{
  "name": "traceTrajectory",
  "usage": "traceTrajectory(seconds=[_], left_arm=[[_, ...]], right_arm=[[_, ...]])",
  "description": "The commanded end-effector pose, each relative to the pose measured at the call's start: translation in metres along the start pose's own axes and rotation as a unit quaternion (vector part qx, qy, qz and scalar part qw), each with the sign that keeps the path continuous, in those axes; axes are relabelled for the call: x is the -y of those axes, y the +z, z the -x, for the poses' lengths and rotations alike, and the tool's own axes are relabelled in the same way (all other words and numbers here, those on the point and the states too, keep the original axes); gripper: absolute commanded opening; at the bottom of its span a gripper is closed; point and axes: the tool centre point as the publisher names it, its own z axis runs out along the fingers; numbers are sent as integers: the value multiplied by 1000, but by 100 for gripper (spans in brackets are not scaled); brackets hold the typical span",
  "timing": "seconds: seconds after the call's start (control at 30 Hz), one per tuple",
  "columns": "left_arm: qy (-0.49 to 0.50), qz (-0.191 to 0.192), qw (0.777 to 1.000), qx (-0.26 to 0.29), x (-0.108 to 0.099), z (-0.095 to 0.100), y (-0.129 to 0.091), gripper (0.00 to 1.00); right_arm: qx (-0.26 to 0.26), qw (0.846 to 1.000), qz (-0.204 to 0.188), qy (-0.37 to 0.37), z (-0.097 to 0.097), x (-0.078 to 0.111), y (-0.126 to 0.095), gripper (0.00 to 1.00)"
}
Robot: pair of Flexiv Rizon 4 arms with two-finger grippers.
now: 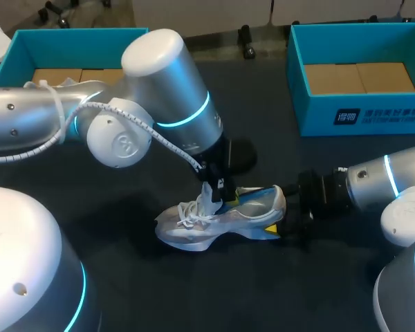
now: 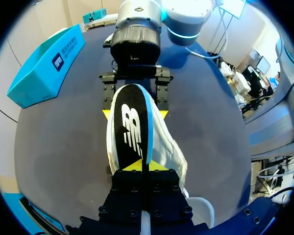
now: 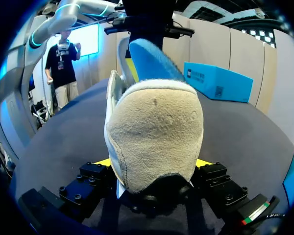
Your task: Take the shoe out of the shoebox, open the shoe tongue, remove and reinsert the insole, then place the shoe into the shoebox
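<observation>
A white lace-up shoe [image 1: 194,225] lies on the dark table, toe toward my left arm. My left gripper [image 1: 218,188] hangs over the shoe's opening, shut on the middle of the insole [image 2: 132,129]. The insole is black on top with a blue edge. It slants up out of the shoe, its front end still inside. From behind, the insole's blue underside [image 3: 152,61] shows rising above the heel [image 3: 157,137]. My right gripper [image 3: 154,164] stands wide around that heel, a finger pressed on each side, and shows again past the shoe [image 2: 135,113].
Two teal shoeboxes with cardboard floors stand at the back of the table, one at the left [image 1: 17,48] and one at the right [image 1: 360,114]. My two arms close in on the shoe from either side.
</observation>
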Motion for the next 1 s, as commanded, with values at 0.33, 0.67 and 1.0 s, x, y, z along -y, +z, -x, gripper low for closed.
traceTrajectory(seconds=[0.33,0.67,1.0], left_arm=[[12,-35,999,-16,23,-4,-21,0],[24,-47,998,-22,44,-8,-28,0],[21,-68,997,-24,54,-9,-30,0]], right_arm=[[0,1000,-3,1,-1,2,6,0],[0,1000,-3,1,-1,2,6,0],[0,1000,-3,1,-1,2,6,0]])
